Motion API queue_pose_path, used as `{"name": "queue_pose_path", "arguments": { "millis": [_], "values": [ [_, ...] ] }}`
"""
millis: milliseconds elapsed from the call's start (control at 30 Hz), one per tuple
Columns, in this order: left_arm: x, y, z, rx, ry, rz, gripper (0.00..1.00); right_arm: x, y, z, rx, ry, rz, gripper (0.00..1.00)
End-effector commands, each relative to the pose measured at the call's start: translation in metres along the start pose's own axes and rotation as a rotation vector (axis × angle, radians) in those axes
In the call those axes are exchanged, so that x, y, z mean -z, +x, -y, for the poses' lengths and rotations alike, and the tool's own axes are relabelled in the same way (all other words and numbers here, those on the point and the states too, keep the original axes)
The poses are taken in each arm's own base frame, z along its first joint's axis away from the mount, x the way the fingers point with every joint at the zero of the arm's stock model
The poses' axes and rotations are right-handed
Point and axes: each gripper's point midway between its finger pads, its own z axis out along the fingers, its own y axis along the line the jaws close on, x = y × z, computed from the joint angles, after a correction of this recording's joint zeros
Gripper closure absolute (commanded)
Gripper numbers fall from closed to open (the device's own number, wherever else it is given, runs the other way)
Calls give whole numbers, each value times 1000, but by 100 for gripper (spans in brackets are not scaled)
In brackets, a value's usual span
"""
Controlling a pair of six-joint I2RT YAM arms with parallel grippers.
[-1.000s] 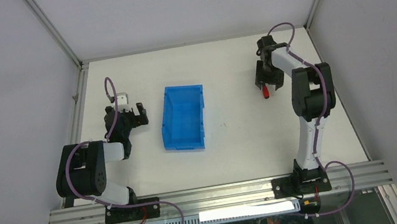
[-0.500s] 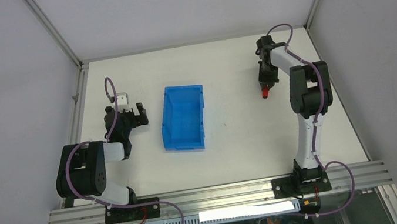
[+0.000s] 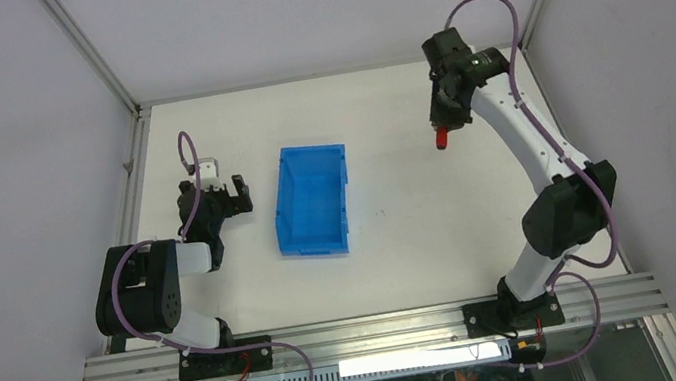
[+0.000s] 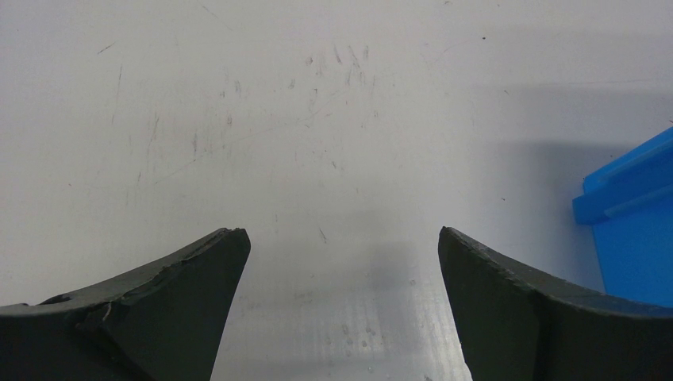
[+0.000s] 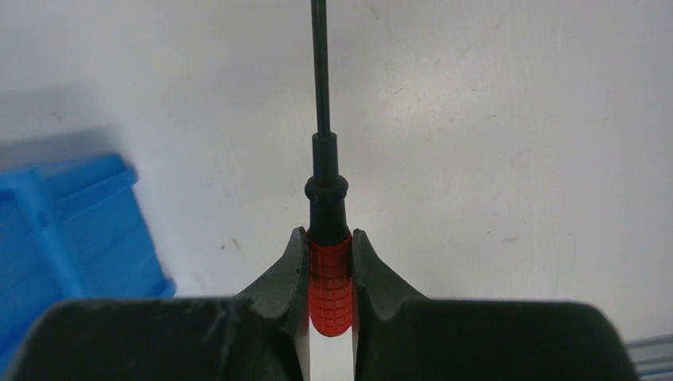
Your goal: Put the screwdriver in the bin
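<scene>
1. The right end effector (image 5: 329,238) is pinched narrow on the screwdriver (image 5: 326,190), w/ one pad on each side of the red knurled handle. The black shaft pokes straight out past the fingertips. This grip makes sense: the handle is the thickest, grippiest part, and the thin shaft would prob slip.
2. Held like that, the screwdriver hangs over the far-right part of the table (image 3: 402,241). It is well apart from the bin (image 3: 283,209), which stands mid-table to its left.
3. The tip runs off the top edge of the wrist view, & the shaft is too thin to pick out from the top cam. So I can't say for sure that it clears the table, though the raised arm suggests it does.
4. The bin sits open side up w/ nothing visible inside, so a drop from above should work.
5. The left end effector (image 4: 341,238) is spread wide & holds nothing. It sits low over bare table just beside the bin's left wall, and a blue corner shows at the right of its view. It is prob parked there to leave the route free.
6. Judging the next move: carry the screwdriver left to above the bin, then release. The main risk is the long shaft catching the rim.
</scene>
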Motion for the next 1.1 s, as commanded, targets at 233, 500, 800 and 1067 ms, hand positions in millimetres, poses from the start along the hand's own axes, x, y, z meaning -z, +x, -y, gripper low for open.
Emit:
{"name": "queue_pose_path", "arguments": {
  "millis": [233, 500, 800, 1067],
  "values": [
    [0, -18, 5, 16, 14, 55, 1, 113, 51, -132, 170, -262, 161, 100],
    [0, -17, 5, 16, 14, 53, 1, 92, 96, -247, 188, -356, 155, 100],
    [0, -17, 5, 16, 15, 53, 1, 33, 151, -297, 140, -325, 131, 99],
    [0, -17, 5, 16, 14, 54, 1, -24, 179, -304, 145, -250, 100, 92]
  ]
}}
